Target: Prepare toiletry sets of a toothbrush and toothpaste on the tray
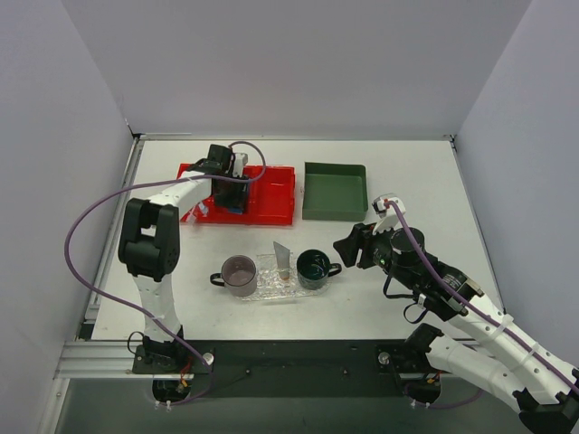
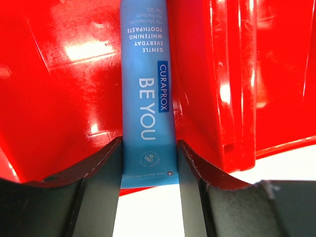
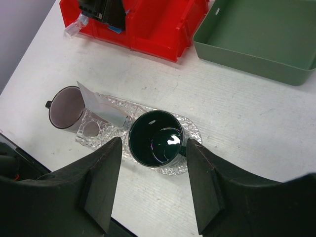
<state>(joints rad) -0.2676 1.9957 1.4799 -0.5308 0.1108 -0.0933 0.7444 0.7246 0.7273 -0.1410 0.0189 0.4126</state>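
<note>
Lying in the red bin (image 1: pixel 271 194), a light-blue toothpaste tube (image 2: pixel 148 98) is pinched by the left gripper (image 2: pixel 149 143); right gripper (image 3: pixel 153 143) spread; only one white tube (image 1: pixel 282 258) is set on the tray (image 1: pixel 267 291).

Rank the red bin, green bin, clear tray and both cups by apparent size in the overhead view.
1. red bin
2. green bin
3. clear tray, partly covered by the cups
4. purple cup and dark green cup: these look alike, so they are left unranked
</note>
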